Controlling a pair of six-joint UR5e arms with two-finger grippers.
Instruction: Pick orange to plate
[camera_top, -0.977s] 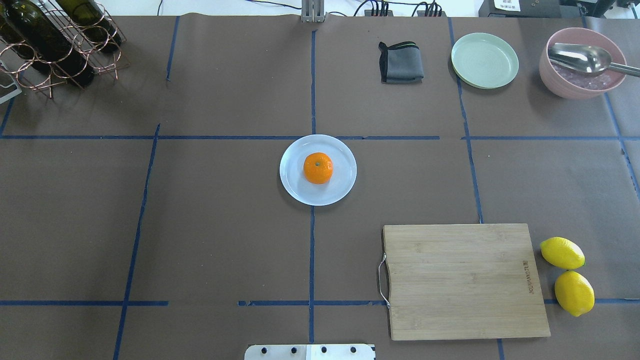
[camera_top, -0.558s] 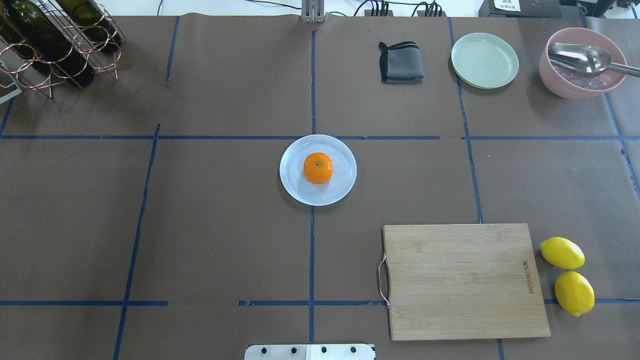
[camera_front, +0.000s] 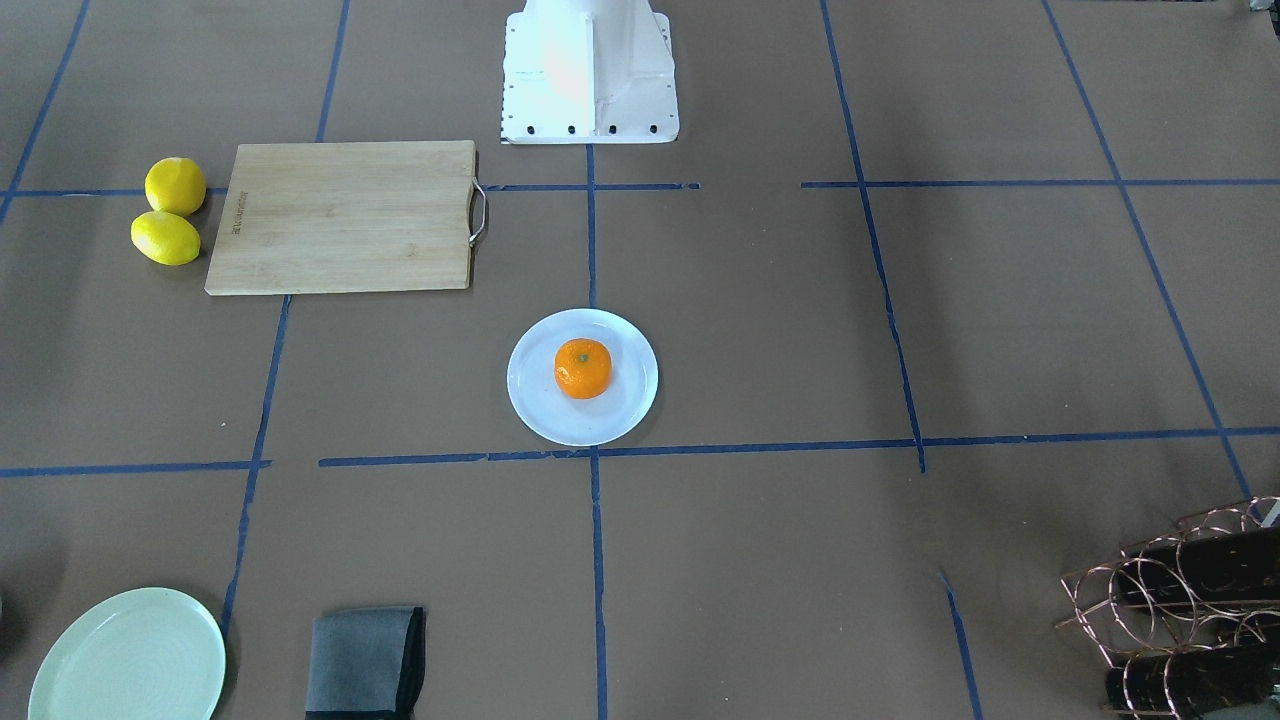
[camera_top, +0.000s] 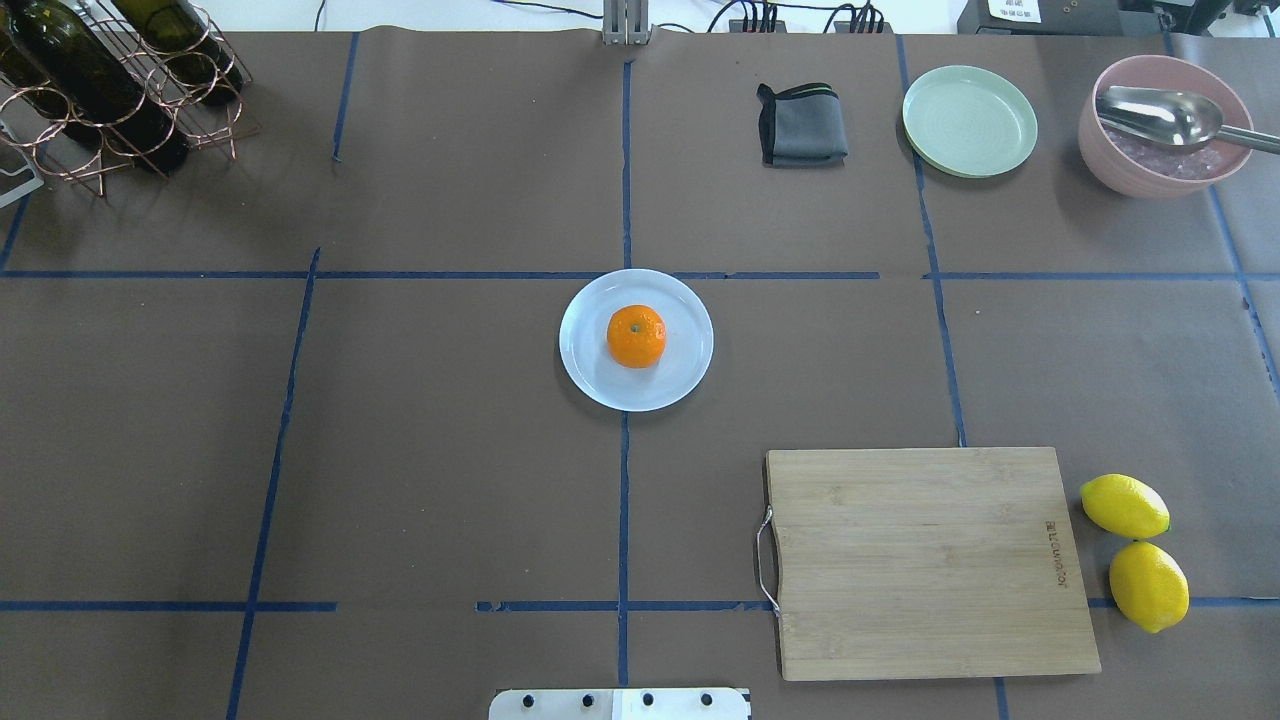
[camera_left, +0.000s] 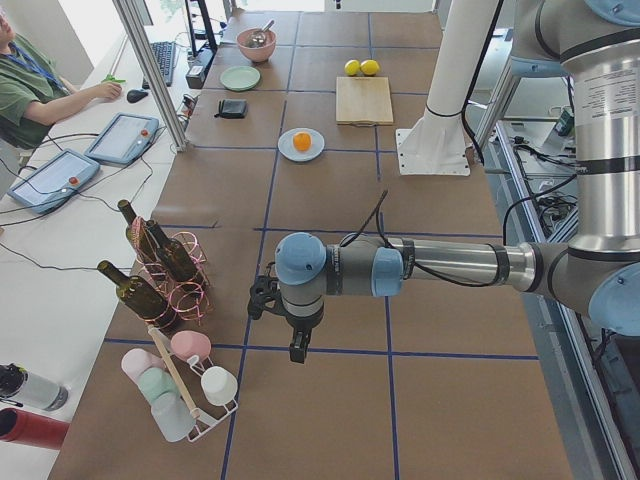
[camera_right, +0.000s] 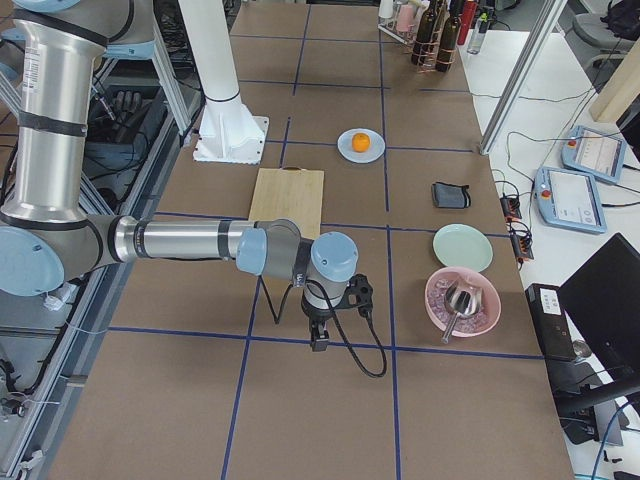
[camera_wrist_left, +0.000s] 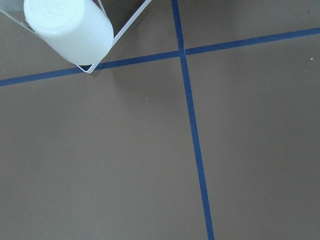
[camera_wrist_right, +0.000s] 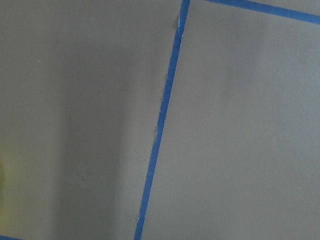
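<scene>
The orange (camera_top: 636, 336) rests stem-dimple up in the middle of the white plate (camera_top: 690, 378) at the table's centre, also seen as the orange (camera_front: 583, 368) on the plate (camera_front: 625, 418) in the front-facing view. No gripper is near it. My left gripper (camera_left: 298, 350) hangs over the table's left end, far from the plate, and shows only in the exterior left view. My right gripper (camera_right: 318, 340) hangs over the right end, seen only in the exterior right view. I cannot tell whether either is open or shut. Both wrist views show brown paper and blue tape, and the left one also a white cup in its rack.
A bamboo cutting board (camera_top: 925, 560) lies front right with two lemons (camera_top: 1125, 505) beside it. At the back right are a folded dark cloth (camera_top: 802, 125), a pale green plate (camera_top: 969, 120) and a pink bowl (camera_top: 1130, 170) holding a spoon. A wine rack (camera_top: 110, 90) stands back left; a cup rack (camera_left: 185, 385) stands near the left gripper.
</scene>
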